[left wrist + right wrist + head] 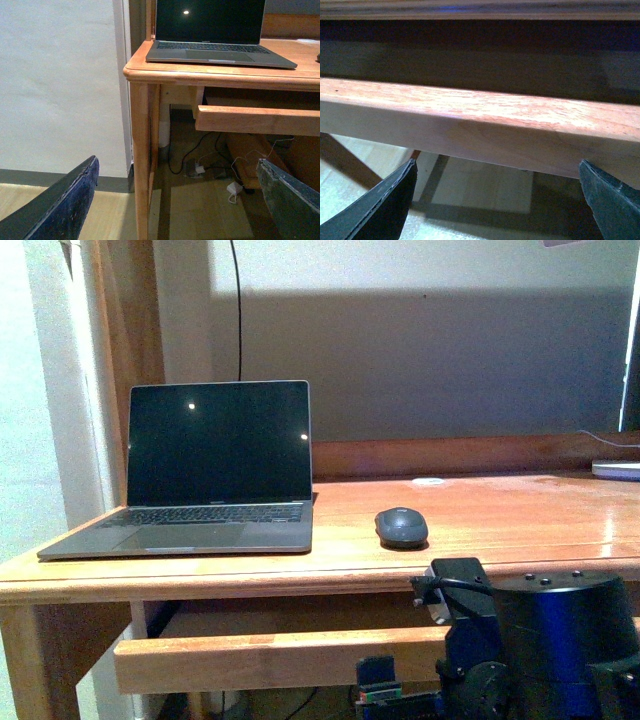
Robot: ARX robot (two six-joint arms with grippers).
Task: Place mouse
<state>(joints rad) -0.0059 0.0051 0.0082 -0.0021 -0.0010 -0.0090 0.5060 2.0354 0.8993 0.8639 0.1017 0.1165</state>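
Observation:
The dark grey mouse (401, 527) lies on the wooden desk (500, 520), just right of the open laptop (205, 475). In the front view my right arm (540, 640) shows low at the front right, below the desk's edge. My right gripper (497, 200) is open and empty, close under the pull-out shelf rail (470, 120). My left gripper (185, 200) is open and empty, at about desk height, facing the desk leg (142, 150). Only the mouse's edge (318, 58) shows in the left wrist view.
A small white disc (430, 481) lies at the desk's back. A pale flat object (615, 469) sits at the far right. A pull-out shelf (280, 655) juts out under the desktop. Cables and adapters (220, 175) lie on the floor beneath.

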